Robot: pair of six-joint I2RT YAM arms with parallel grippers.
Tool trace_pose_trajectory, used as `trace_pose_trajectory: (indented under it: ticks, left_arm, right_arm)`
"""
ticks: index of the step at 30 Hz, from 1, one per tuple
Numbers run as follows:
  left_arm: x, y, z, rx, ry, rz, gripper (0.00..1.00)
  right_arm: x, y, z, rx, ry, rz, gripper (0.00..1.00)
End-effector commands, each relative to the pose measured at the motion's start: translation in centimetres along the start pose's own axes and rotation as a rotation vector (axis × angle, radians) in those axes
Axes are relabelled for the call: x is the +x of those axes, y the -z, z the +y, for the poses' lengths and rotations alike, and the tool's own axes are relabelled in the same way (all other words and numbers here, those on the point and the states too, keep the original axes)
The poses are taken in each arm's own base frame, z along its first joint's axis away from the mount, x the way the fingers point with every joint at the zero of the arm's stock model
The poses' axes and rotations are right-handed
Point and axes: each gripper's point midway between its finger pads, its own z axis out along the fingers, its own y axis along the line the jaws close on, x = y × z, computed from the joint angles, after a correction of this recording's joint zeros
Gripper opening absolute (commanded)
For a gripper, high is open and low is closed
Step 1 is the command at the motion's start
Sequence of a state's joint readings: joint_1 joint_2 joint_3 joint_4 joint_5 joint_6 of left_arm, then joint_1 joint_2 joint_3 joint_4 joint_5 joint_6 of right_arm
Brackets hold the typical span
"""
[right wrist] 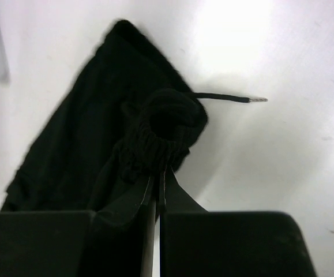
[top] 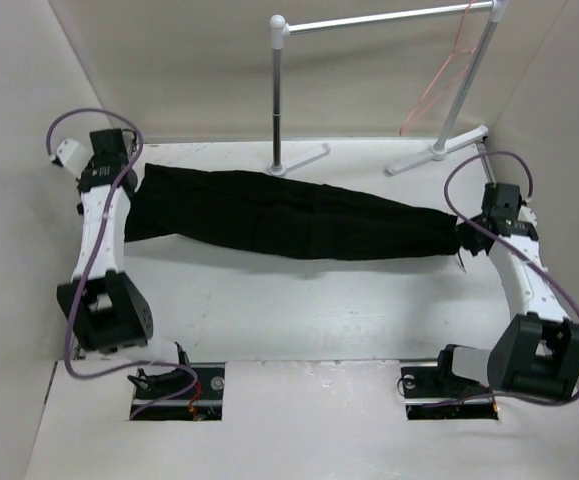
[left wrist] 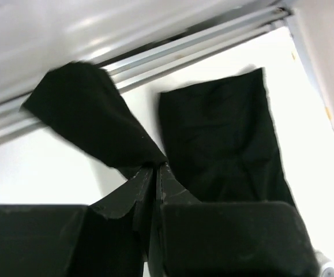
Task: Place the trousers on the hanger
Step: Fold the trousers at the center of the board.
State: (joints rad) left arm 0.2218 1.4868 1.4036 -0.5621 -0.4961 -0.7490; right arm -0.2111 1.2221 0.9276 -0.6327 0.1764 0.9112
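Low over table [top: 319,320], left gripper [left wrist: 156,168] and right gripper [right wrist: 158,173] clamp trousers [top: 289,215].

White-walled robot lab booth [top: 169,60]

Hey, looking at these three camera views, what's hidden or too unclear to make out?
- Top view: the hanger is thin and faint; its hook meets the frame's top edge, so how it sits on the rack is unclear.
- Wrist views: the left gripper and right gripper are shut on the trousers; their own fingers hide how much fabric is pinched.
- Left wrist view: the raised trouser fold is blurred at its edges.
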Motion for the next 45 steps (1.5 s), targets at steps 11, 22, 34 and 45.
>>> trace_pose_trajectory:
  ticks: [11,22,34,45]
  left_arm:
    - [-0.6,-10.0,-13.1,0.04,-0.198,-0.024,0.04]
    - [-0.7,-13.1,-18.0,0.151,-0.165,-0.054,0.69]
    - [3.2,-6.5,0.0,0.029,0.118,0.112,0.61]
    - [10.9,-11.2,3.7,0.102,0.372,0.344,0.49]
  right_arm:
    - [-9.4,-7.5,12.2,-0.029,-0.008,-0.08,0.02]
    - [-11.0,-12.6,16.0,-0.015,-0.003,-0.097,0.63]
    - [-5.5,-5.3,13.1,-0.169,0.076,-0.14,0.5]
    - [2.2,-4.0,10.8,-0.28,0.098,0.019,0.26]
